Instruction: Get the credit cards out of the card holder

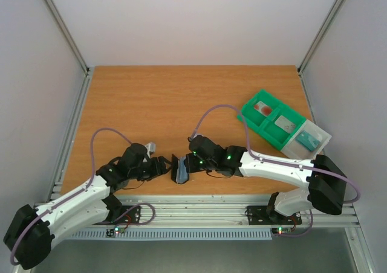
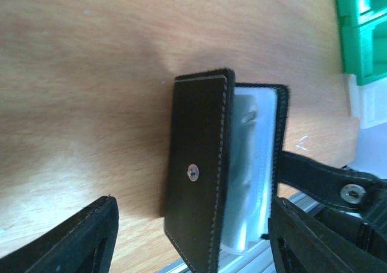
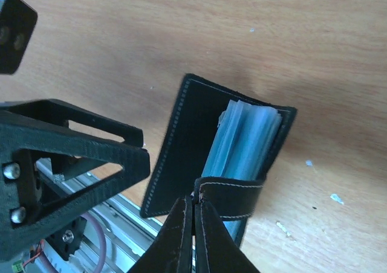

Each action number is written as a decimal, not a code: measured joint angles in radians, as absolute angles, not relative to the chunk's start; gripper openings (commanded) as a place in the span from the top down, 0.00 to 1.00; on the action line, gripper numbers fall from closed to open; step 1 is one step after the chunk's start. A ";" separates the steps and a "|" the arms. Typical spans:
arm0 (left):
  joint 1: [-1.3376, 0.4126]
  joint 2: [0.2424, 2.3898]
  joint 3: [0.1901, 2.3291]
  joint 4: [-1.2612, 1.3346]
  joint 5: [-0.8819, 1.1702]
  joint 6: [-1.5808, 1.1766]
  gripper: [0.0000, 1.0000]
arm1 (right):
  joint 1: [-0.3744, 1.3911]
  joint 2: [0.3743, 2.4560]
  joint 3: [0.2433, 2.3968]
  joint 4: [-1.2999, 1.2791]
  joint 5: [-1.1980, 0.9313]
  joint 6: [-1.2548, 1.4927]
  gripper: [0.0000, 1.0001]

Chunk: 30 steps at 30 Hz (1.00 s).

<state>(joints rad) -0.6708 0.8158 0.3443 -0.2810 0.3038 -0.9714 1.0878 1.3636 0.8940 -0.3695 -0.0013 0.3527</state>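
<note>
Right wrist view shows your right gripper point(image 3: 193, 209) pinching the snap tab point(image 3: 236, 194) so the card holder point(image 3: 181, 146) stands propped open near the table's point(image 1: 181, 92) front edge, credit cards point(image 3: 245, 140) tucked inside, while your left gripper point(image 1: 162, 168) sits spread just beside it.

Looked like a robotics lab cell. Showed a wooden tabletop point(image 1: 163, 104) boxed in by white panels point(image 1: 181, 19) and aluminium posts point(image 1: 63, 28), with left arm point(image 1: 78, 200) and right arm point(image 1: 278, 167) bolted to a slotted rail point(image 1: 199, 211) at the near edge.
</note>
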 measured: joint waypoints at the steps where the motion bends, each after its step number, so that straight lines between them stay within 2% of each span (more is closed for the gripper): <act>1: -0.671 0.816 0.334 -0.280 0.307 -0.973 0.32 | 1.088 1.375 0.896 -0.361 -0.007 0.356 0.99; 7: -0.671 0.824 0.289 -0.270 0.323 -0.986 0.33 | 1.087 1.413 0.897 -0.316 -0.033 0.368 0.99; 22: -0.669 0.813 0.267 -0.278 0.299 -0.965 0.98 | 1.075 1.367 0.835 -0.240 -0.073 0.407 0.99; 30: -0.669 0.887 0.262 -0.213 0.312 -0.960 0.99 | 1.048 1.360 0.796 -0.114 -0.172 0.452 0.99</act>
<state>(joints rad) -0.6689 0.8867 0.2615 -0.2131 0.3119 -0.9596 1.0477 1.3602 0.7959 -0.1143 -0.1719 0.4522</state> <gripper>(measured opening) 0.024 0.015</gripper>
